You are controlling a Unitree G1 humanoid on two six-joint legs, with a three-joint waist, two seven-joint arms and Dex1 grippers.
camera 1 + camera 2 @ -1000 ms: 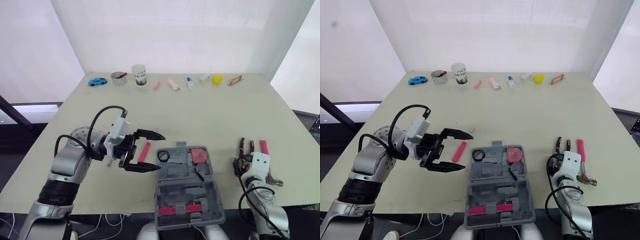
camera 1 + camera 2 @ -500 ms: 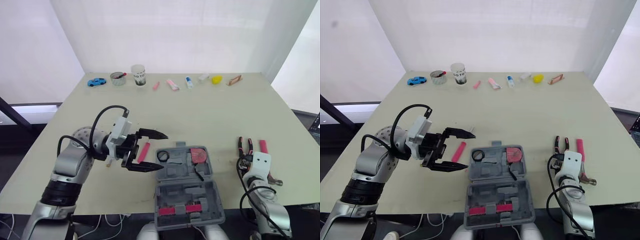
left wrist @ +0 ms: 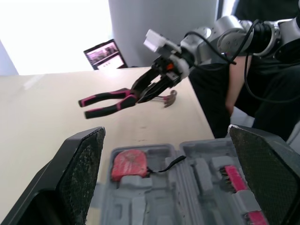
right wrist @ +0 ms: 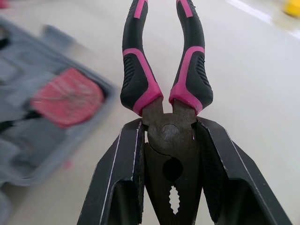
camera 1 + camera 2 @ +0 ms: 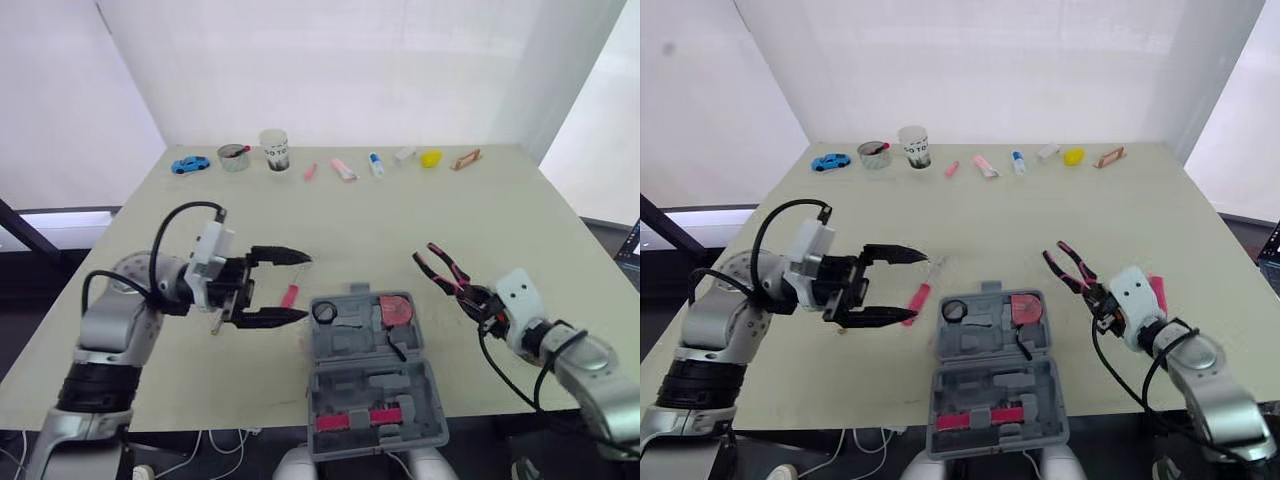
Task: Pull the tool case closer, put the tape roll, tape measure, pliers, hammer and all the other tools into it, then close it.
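Pliers (image 4: 162, 126) clamped at the head in my right jaws, handles pointing out, in the air just right of the open tool case (image 5: 360, 387). Case is on the worktop (image 5: 400, 215), red tape measure (image 5: 397, 309) inside. Left jaws wide apart, hovering left of the case by a pink-handled tool (image 5: 291, 295).

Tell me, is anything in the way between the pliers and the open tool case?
No, nothing visible. The right gripper holds the pliers beside the open tool case, with just bare table between them.
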